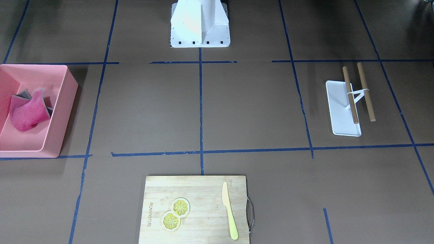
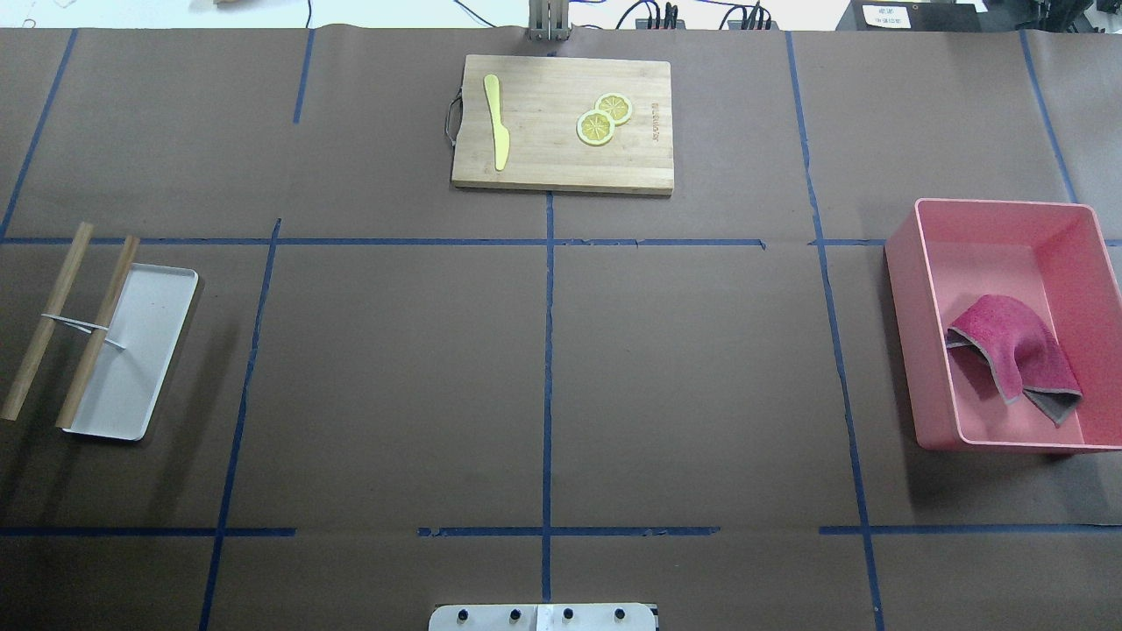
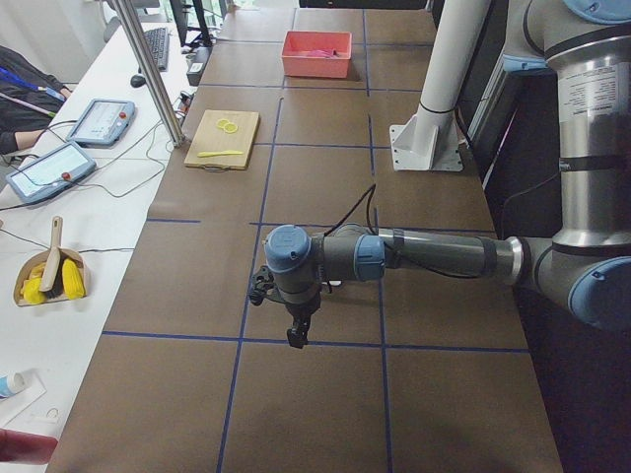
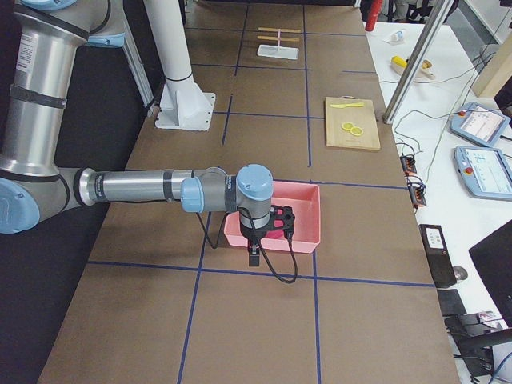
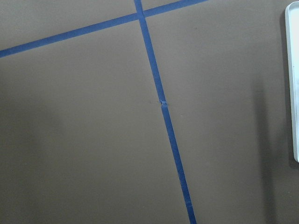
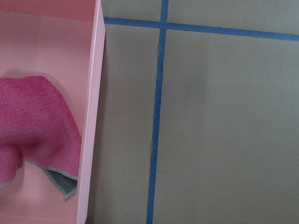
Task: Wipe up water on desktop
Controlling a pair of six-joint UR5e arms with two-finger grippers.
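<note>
The desktop [image 2: 394,377] is a matte brown surface with blue tape lines; I see no water on it. A magenta cloth [image 2: 1008,350] lies crumpled in a pink bin [image 2: 903,254] at the right; it also shows in the right wrist view [image 6: 32,121]. My left gripper [image 3: 294,335] shows only in the exterior left view, hanging over the desktop near the white tray's side. My right gripper [image 4: 253,256] shows only in the exterior right view, hanging beside the pink bin [image 4: 308,216]. I cannot tell whether either is open or shut.
A wooden cutting board [image 2: 561,166] with a yellow knife [image 2: 496,118] and two lemon slices [image 2: 596,128] sits at the far middle. A white tray [image 2: 149,350] with two wooden sticks [image 2: 48,320] lies at the left. The robot base [image 1: 200,30] stands at the near edge.
</note>
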